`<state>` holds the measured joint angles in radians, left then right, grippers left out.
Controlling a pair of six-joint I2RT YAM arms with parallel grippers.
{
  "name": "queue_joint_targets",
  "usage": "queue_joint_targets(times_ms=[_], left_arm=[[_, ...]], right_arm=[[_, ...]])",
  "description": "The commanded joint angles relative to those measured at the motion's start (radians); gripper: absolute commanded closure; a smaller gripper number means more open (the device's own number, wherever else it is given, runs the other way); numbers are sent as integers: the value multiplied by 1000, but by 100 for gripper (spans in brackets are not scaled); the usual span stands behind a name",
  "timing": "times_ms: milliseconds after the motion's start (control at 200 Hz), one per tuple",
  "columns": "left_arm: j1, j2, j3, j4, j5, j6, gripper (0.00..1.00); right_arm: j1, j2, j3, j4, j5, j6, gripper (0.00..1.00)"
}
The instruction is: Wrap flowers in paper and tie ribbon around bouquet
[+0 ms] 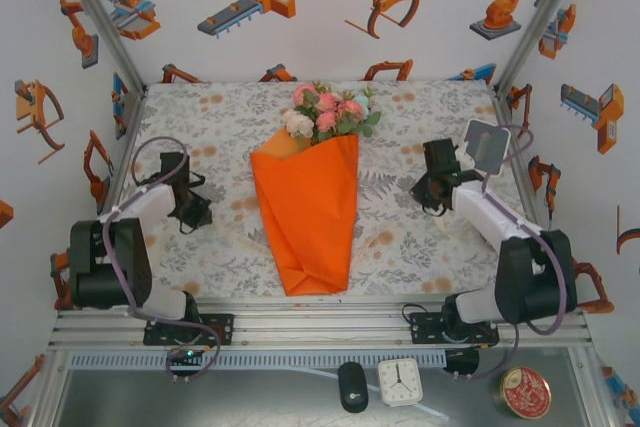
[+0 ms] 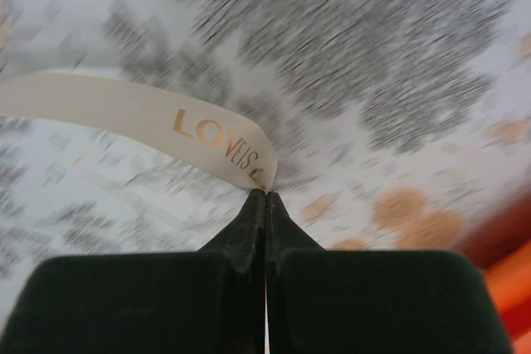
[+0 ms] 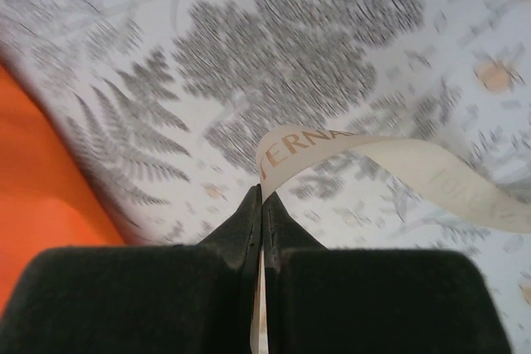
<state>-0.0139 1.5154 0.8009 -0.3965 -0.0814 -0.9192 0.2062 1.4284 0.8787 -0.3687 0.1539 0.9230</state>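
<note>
On the table (image 1: 420, 247) the wrapped bouquet (image 1: 305, 212) lies, light and crushable. The ribbon (image 2: 124, 109), thin, floppy and slick, wants holding at its ends: left gripper (image 2: 265, 193) left of the bouquet, right gripper (image 3: 262, 191) right of it, each clamps one, seemingly one band.

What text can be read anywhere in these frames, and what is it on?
"LOVEIS": gold letters on the ribbon, left wrist view.
"TERNA": partial word on the ribbon, right wrist view; the rest is unreadable.
Clock numerals and round red tin lettering: too small to read.
</note>
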Motion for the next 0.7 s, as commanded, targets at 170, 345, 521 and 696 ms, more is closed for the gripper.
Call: queue_joint_targets(times_ms=[170, 345, 521, 696], left_arm=[[1, 206, 213, 135, 62, 19, 100], [-6, 264, 254, 126, 82, 51, 100], [-34, 214, 234, 144, 110, 60, 89], [-43, 43, 228, 32, 74, 120, 31]], right_arm=[[-28, 198, 185, 100, 35, -56, 100], [-39, 256, 245, 111, 33, -89, 100], [-39, 254, 237, 128, -29, -110, 100], [-60, 188, 208, 66, -74, -221, 48]])
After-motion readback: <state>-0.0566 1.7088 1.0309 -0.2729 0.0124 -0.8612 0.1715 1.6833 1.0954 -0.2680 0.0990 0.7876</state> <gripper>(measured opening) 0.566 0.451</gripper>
